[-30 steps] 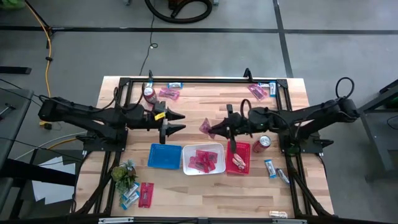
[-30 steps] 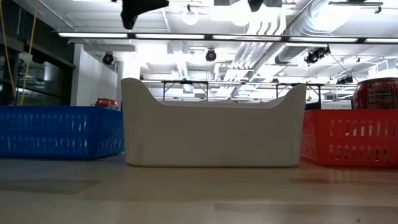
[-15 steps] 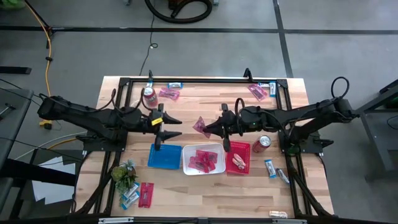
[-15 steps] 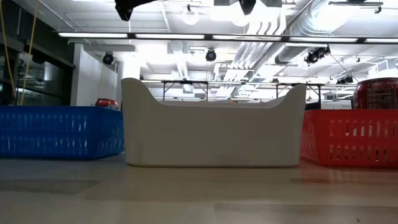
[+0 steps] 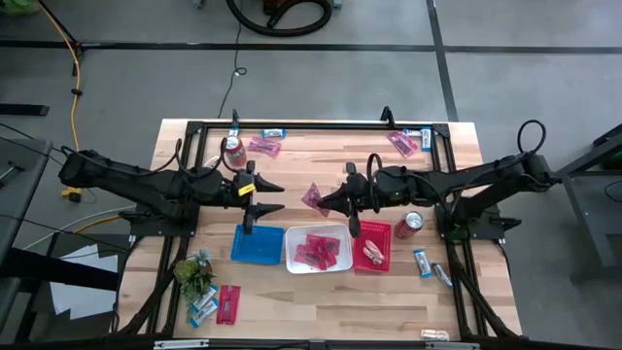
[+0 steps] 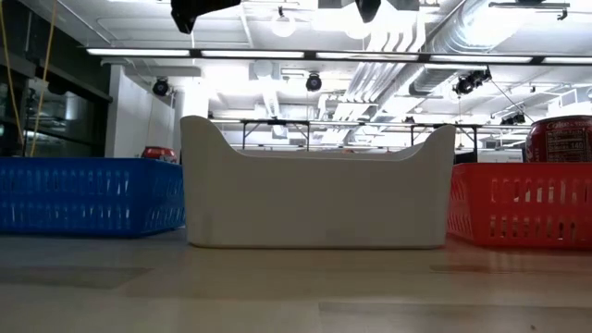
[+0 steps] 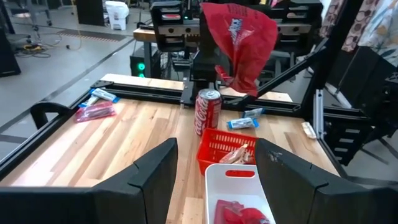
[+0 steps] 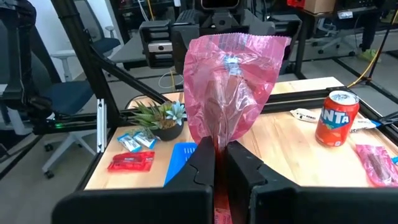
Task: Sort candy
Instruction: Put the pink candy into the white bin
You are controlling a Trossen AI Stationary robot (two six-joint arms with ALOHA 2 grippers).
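Your right gripper (image 5: 328,199) hangs above the middle of the table (image 5: 321,156), its fingers pinched tight on a pink packet (image 5: 314,194) that stands up from their tips, held clear of the wood and of the trays. Your left gripper (image 5: 272,196) faces it from the left half of the table, jaws parted and holding nothing, high above the table beyond the far edge of the blue tray (image 5: 258,244). Beside that tray sit the white tray (image 5: 340,231), already holding several pink packets, and the red tray (image 5: 372,261) with a couple of sweets in it. A red can (image 5: 411,223) stands right next to the red tray, and another can (image 5: 232,146) sits near the far left corner. More sweets lie loose along the far edge, near the right edge, and at the near left corner beside a small plant (image 5: 193,270).
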